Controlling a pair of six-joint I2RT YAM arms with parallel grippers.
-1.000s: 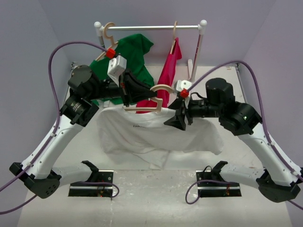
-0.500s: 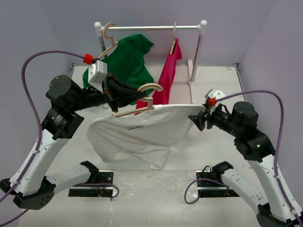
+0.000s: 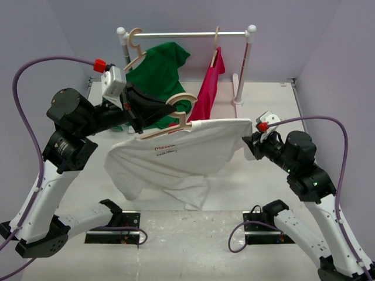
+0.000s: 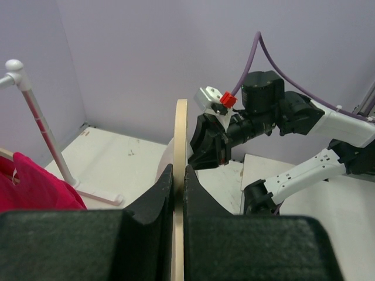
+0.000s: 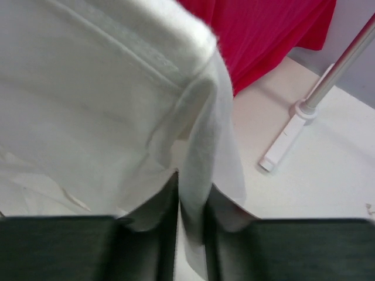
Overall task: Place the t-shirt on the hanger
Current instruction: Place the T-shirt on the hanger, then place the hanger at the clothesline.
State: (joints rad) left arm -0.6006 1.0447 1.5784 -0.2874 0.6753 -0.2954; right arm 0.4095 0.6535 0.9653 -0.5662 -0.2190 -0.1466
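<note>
Mid-scene, between the grippers: one white t-shirt draped on one hanger.
Rack at 12 o'clock holds two more hangers, with a green shirt and a red shirt. Since a second ago the hanger rose toward 10 o'clock, clamped by the left gripper. The right gripper, now at 3 o'clock, pinches the stretched sleeve.

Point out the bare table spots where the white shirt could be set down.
Bare: the back right corner of the table, right of the rack's foot; the front strip between the left mount and right mount. Crowded: the middle, under the white shirt draped from the hanger, and the back left, under the green shirt and red shirt.
</note>
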